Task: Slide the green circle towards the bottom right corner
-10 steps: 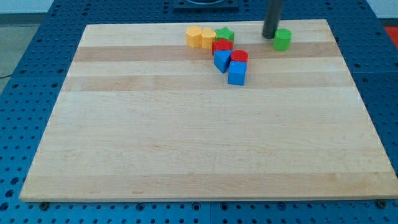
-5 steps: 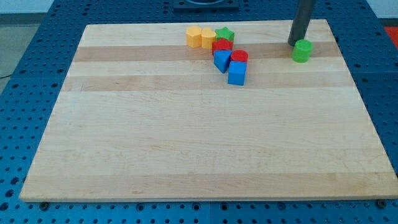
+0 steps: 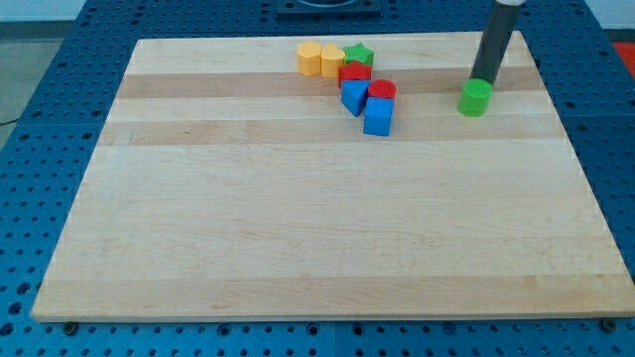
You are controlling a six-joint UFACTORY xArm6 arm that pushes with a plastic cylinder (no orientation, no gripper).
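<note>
The green circle (image 3: pixel 475 97) is a small green cylinder on the wooden board (image 3: pixel 298 228), near the view's top right. My tip (image 3: pixel 483 79) is the lower end of a dark rod that comes down from the view's top. It sits just above and slightly right of the green circle, touching or almost touching its upper edge.
A cluster of blocks lies at the top middle: two yellow blocks (image 3: pixel 319 59), a green star (image 3: pixel 358 55), a red block (image 3: pixel 352 73), a red cylinder (image 3: pixel 382 91), a blue triangle-like block (image 3: pixel 353 96) and a blue cube (image 3: pixel 378 117). Blue perforated table surrounds the board.
The rod has moved to the right and a little down. The green circle has been pushed from beside the top edge to the right and down the board, lately drifting slightly left.
</note>
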